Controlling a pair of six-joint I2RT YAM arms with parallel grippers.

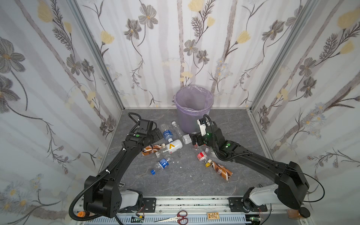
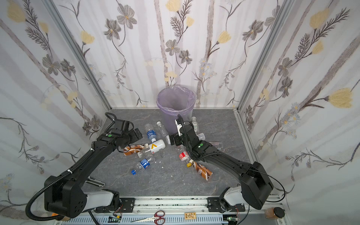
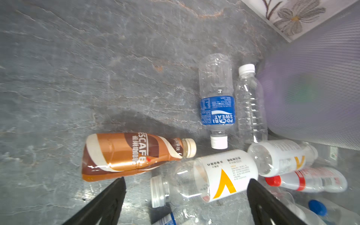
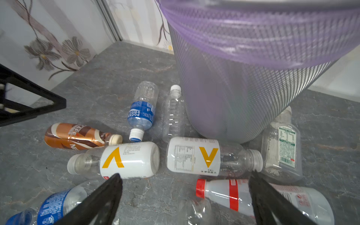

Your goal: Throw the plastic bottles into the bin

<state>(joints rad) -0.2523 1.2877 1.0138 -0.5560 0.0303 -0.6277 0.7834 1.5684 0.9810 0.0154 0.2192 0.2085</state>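
Left wrist and right wrist views: left gripper (image 3: 187, 182) and right gripper (image 4: 185, 176) hang empty, jaws wide apart, presumably to straddle a bottle, above the plastic bottles (image 4: 132, 159) lying scattered on the table (image 4: 116, 68) just beside the upright bin (image 4: 233, 97).

Even bright light, soft shadows (wide-angle edge distortion)

Plastic bottles (image 1: 174, 146) before the bin (image 1: 185, 118)

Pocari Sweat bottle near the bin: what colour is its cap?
White cap on the Pocari bottle; shows best in the left wrist view.
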